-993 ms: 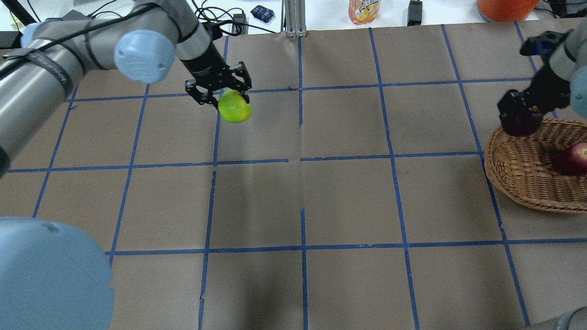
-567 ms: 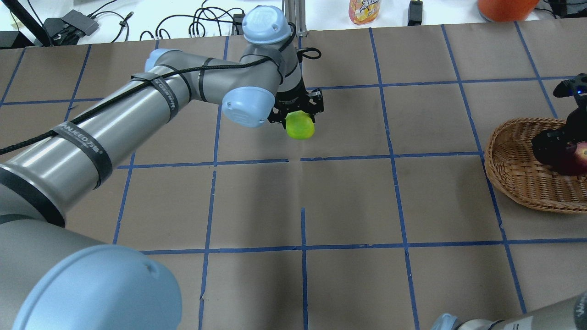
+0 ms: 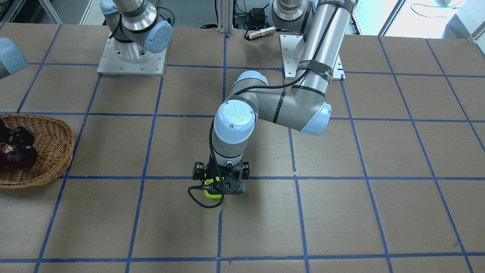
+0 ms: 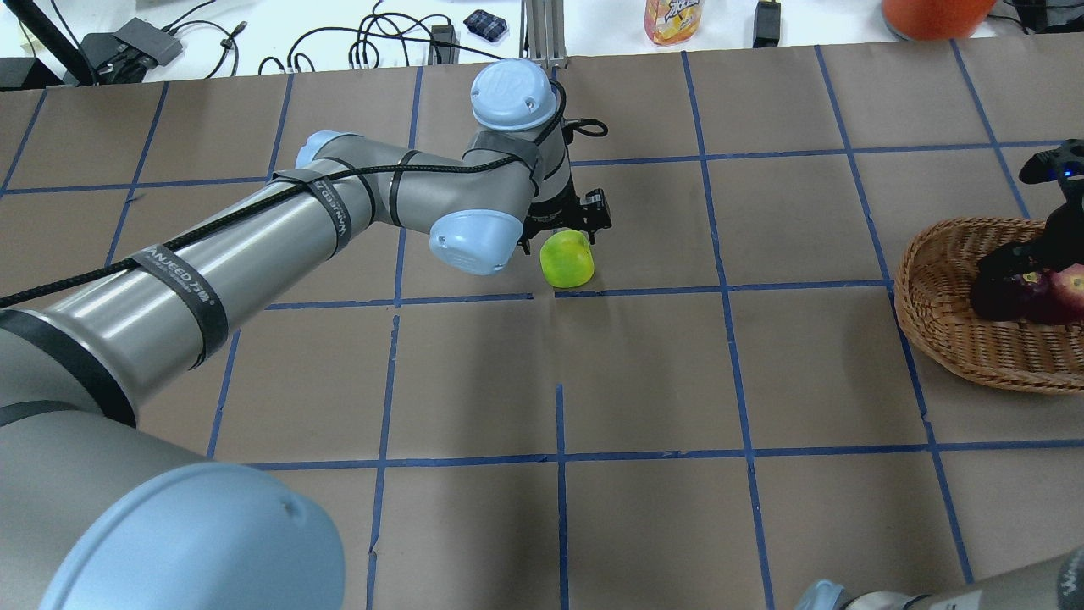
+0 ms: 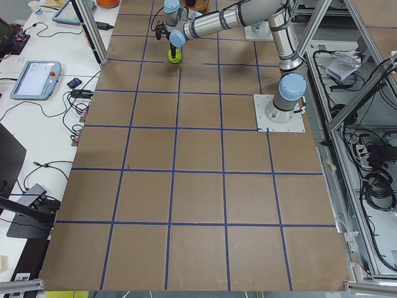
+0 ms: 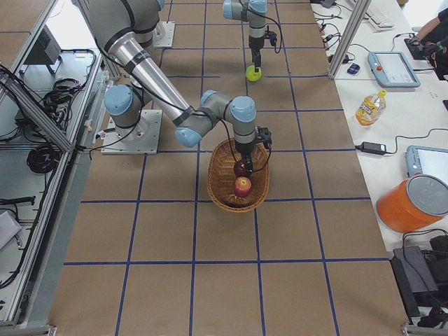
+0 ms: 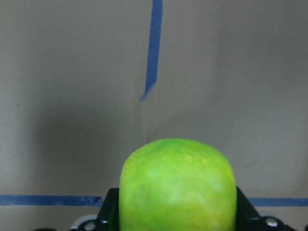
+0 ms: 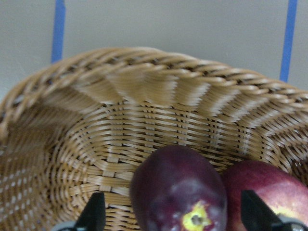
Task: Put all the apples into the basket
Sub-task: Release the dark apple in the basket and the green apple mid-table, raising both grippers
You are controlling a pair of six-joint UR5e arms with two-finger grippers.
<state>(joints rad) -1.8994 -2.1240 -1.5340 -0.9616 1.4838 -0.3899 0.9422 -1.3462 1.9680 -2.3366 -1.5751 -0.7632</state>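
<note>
Front view: left gripper [image 3: 219,186] open at green apple [image 3: 210,193], near table centre, well away from basket [image 3: 57,151].

Overhead: since a second ago the left arm has carried the green apple [image 4: 567,258] toward the basket [image 4: 940,326]; still well short. Right gripper [image 4: 1012,280] has dropped from the rim into the basket, maroon apple [image 4: 992,298] touching red apple [image 4: 1069,288].

Right wrist: fingers [image 8: 95,211] stand apart beside the maroon apple [image 8: 178,190]; looks released. Two in, green left.

Left end effector [image 4: 569,230] carried green apple [image 4: 567,258] toward table centre; right end effector [image 4: 1012,275] lowered maroon apple [image 8: 178,190] into basket [image 4: 948,330]
</note>
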